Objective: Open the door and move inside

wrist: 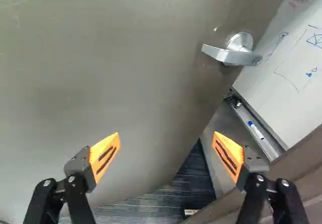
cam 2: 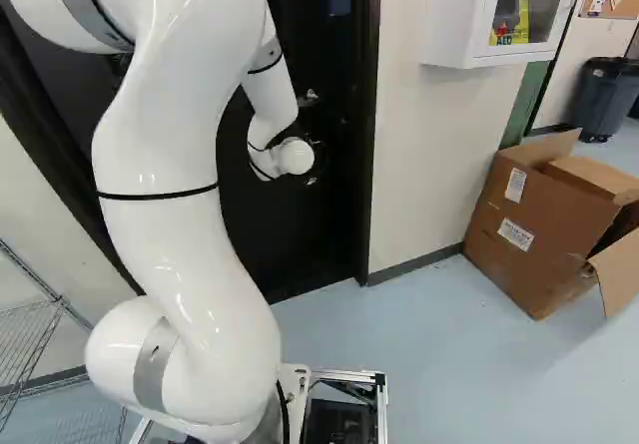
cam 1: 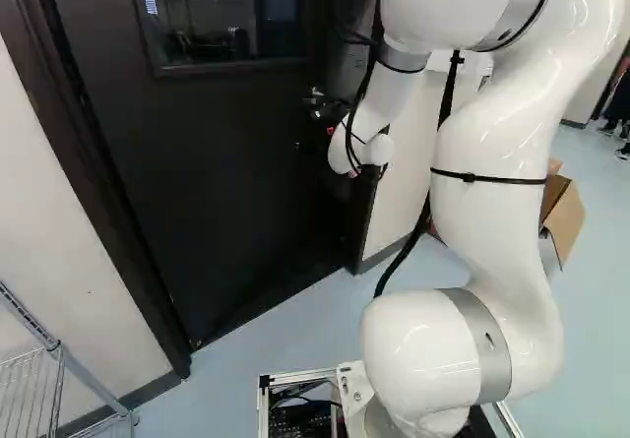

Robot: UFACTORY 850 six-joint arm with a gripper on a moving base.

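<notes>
The dark door (cam 1: 226, 162) with a window fills much of the left base view, and the gripper (cam 1: 333, 111) is a small dark shape near its handle side, partly hidden by the wrist. In the wrist view the door (wrist: 126, 58) stands ajar, with a gap between its edge and the brown frame (wrist: 297, 168). A silver lever handle (wrist: 234, 53) sits near that edge, ahead of the gripper (wrist: 166, 136) and clear of its fingers. Both orange-padded fingers are spread wide with nothing held between them.
Through the gap show a whiteboard (wrist: 292, 58), its marker tray (wrist: 259, 131) and dark ribbed flooring (wrist: 151, 206). A wire rack (cam 1: 34, 389) stands left of the door. To the right are a wall cabinet (cam 2: 454, 15), a cardboard box (cam 2: 529, 229) and a grey bin (cam 2: 604, 100).
</notes>
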